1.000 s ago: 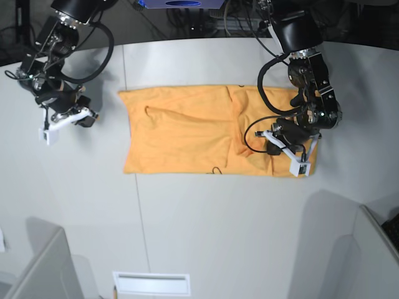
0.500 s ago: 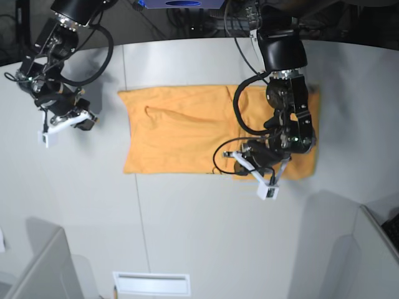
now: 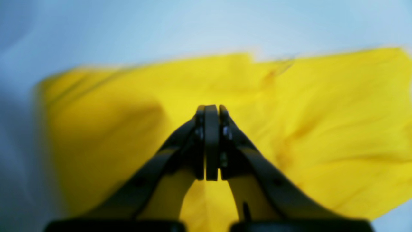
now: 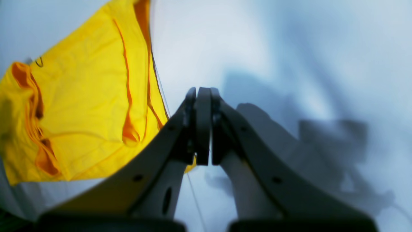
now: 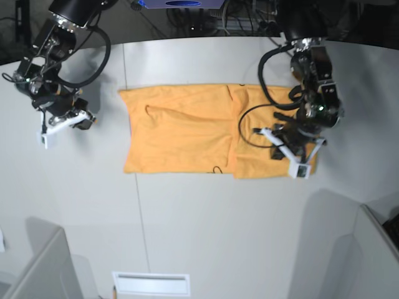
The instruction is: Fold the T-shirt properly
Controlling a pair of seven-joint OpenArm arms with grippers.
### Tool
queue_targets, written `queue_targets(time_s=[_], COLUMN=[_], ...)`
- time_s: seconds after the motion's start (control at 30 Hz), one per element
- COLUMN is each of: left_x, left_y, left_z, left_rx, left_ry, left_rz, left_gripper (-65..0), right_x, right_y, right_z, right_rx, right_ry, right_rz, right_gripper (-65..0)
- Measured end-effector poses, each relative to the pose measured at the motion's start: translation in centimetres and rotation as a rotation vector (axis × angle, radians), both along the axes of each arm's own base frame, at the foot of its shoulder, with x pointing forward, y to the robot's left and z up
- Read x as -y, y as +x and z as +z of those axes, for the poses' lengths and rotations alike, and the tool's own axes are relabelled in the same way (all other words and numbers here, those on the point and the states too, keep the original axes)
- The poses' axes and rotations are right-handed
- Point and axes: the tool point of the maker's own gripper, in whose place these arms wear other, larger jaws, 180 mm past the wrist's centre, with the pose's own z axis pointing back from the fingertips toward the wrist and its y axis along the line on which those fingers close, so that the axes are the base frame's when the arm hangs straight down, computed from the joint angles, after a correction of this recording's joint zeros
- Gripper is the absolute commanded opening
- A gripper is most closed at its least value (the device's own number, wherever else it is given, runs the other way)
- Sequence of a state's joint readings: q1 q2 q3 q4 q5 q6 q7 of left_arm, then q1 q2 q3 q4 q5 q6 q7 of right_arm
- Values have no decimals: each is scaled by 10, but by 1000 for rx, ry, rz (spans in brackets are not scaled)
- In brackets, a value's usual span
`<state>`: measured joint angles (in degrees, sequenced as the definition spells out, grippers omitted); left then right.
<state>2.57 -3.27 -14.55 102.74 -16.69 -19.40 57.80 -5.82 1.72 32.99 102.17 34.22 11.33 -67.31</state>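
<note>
The light-orange T-shirt (image 5: 181, 134) lies flat on the white table (image 5: 206, 230), folded into a long rectangle, with a layered right part (image 5: 262, 159). My left gripper (image 5: 275, 138) hovers over that right part. In the left wrist view it (image 3: 211, 108) is shut with no cloth seen between the fingers, and the T-shirt (image 3: 322, 129) spreads below. My right gripper (image 5: 78, 117) is off the shirt's left edge, over bare table. In the right wrist view it (image 4: 202, 90) is shut and empty, with the T-shirt (image 4: 80, 106) to its left.
Grey panels stand at the front left (image 5: 43, 268) and front right (image 5: 368, 249). A white slotted piece (image 5: 151, 283) sits at the front edge. Cables and dark equipment (image 5: 206, 15) lie behind the table's far edge.
My left arm swung left along the shirt's lower edge and has come back right over the right part. The right arm shifted only slightly.
</note>
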Motion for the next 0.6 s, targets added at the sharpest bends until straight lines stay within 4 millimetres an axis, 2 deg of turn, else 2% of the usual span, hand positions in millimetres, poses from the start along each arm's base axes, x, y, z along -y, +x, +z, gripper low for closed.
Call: queue_targets(time_s=[0.03, 0.1, 0.17, 0.2, 0.23, 0.33, 0.37, 0.43, 0.53, 0.6], left_x=[-14, -38, -51, -63, -79, -145, -160, -180, -198, -209], left_y=[-11, -23, -41, -55, -69, -116, -130, -146, -152, -155], left_z=[3, 11, 13, 8, 2, -1, 2, 6, 16, 19], left_rx=[0, 22, 33, 12, -23, -91, -103, -122, -102, -109], left_ry=[31, 62, 73, 86, 109, 226, 254, 293, 315, 334], left_rz=[14, 67, 69, 75, 97, 203, 211, 236, 286, 299], left_gripper=[-650, -650, -650, -650, -650, -650, -650, -650, -650, -650], right_x=[-5, -18, -26, -27, -29, -44, -47, -49, -48, -47], right_y=[4, 21, 33, 35, 36, 30, 26, 24, 35, 37], right_z=[0, 5, 15, 14, 10, -10, -19, -30, -29, -36], right_rx=[-17, -20, 32, 36, 38, -11, -41, -76, -44, -49], right_ry=[22, 71, 101, 113, 134, 245, 268, 281, 295, 303], right_rz=[15, 47, 92, 108, 126, 133, 130, 123, 100, 84], right_gripper=[-650, -482, -308, -255, -230, -249, -263, -272, -272, -272])
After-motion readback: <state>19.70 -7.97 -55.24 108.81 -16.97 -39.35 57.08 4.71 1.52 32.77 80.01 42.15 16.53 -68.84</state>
